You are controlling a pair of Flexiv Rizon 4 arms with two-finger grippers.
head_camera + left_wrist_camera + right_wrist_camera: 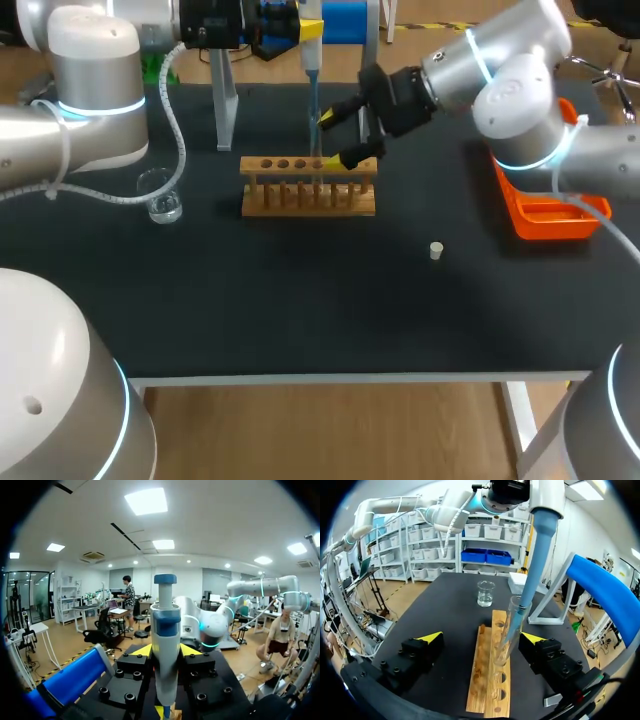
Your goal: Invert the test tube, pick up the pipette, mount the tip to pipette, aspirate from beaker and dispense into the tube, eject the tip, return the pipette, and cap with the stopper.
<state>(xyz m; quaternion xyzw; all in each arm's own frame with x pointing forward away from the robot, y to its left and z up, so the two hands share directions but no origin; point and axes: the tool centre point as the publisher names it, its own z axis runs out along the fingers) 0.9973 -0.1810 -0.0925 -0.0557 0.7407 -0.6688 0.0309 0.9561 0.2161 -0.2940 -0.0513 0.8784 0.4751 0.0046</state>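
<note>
Left of the long wooden test-tube rack [308,187], apart from it on the black table [300,310], stood a small clear glass beaker [160,195] holding some clear liquid. Above the rack, the left hand [165,650] clamped the white-and-blue pipette [312,55] from both sides, upright. Its long blue tip [536,560] reached down into the mouth of a clear glass test tube [509,630], which stood in a hole toward the rack's right end. The right hand [482,638] was spread wide across the rack, a finger on each side and the tube between them, ungripped. Right of the rack, nearer the table's front edge, lay a small white stopper [436,250]. Farther right sat an orange plastic tray [545,215].
</note>
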